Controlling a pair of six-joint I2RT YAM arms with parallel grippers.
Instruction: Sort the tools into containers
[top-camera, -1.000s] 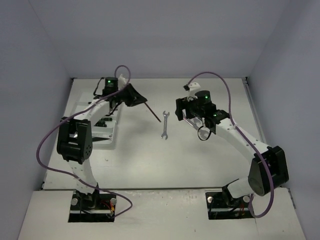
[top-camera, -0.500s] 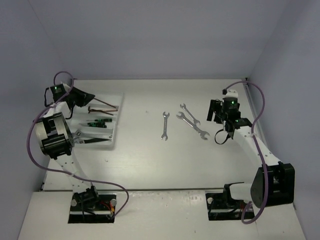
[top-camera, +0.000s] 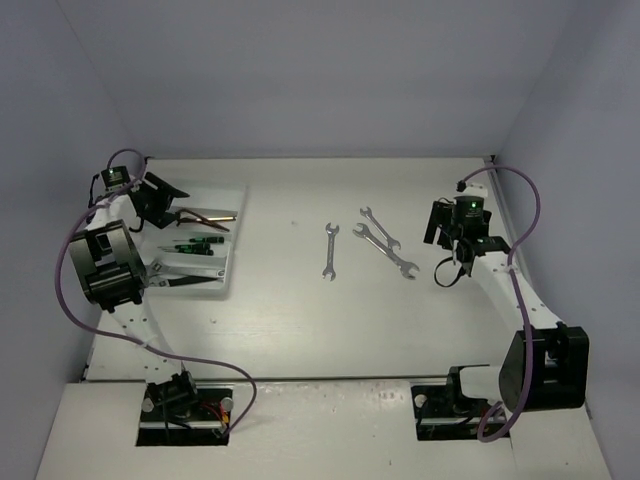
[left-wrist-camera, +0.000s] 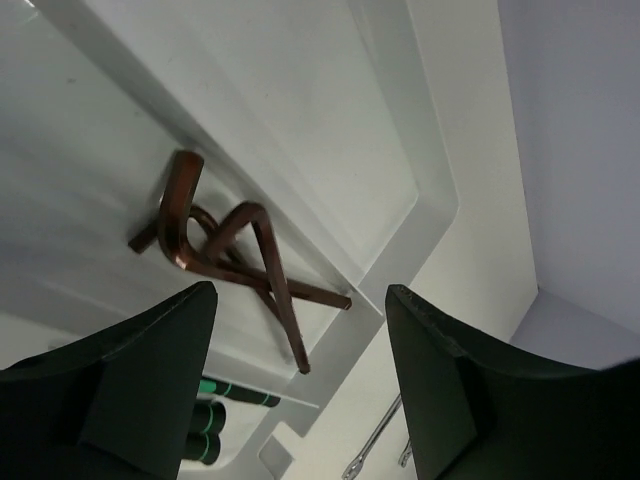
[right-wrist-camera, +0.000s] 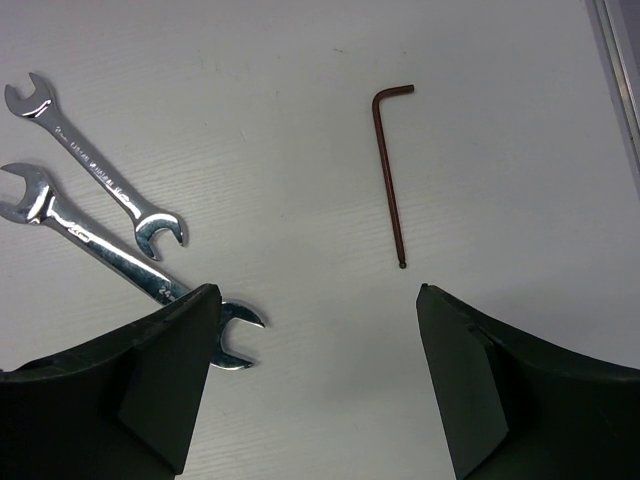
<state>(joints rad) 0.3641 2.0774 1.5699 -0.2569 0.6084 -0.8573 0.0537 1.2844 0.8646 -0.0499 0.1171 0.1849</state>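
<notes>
The left pincer (left-wrist-camera: 298, 292) stands wide over hex keys (left-wrist-camera: 215, 245) in the tray (left-wrist-camera: 400, 150); the right pincer (right-wrist-camera: 318, 290) stands wide with a single hex key (right-wrist-camera: 390, 180) just ahead.

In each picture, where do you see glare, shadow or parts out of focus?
Top external: soft, even light, only faint shadows on the table. Left wrist: the hex keys are sharp with small glints; the dark jaws look soft. Right wrist: glare on the wrenches; the lone hex key is sharp.

Hex keys (left-wrist-camera: 185, 215) in tray (top-camera: 234, 265), wrenches (top-camera: 372, 240) right
</notes>
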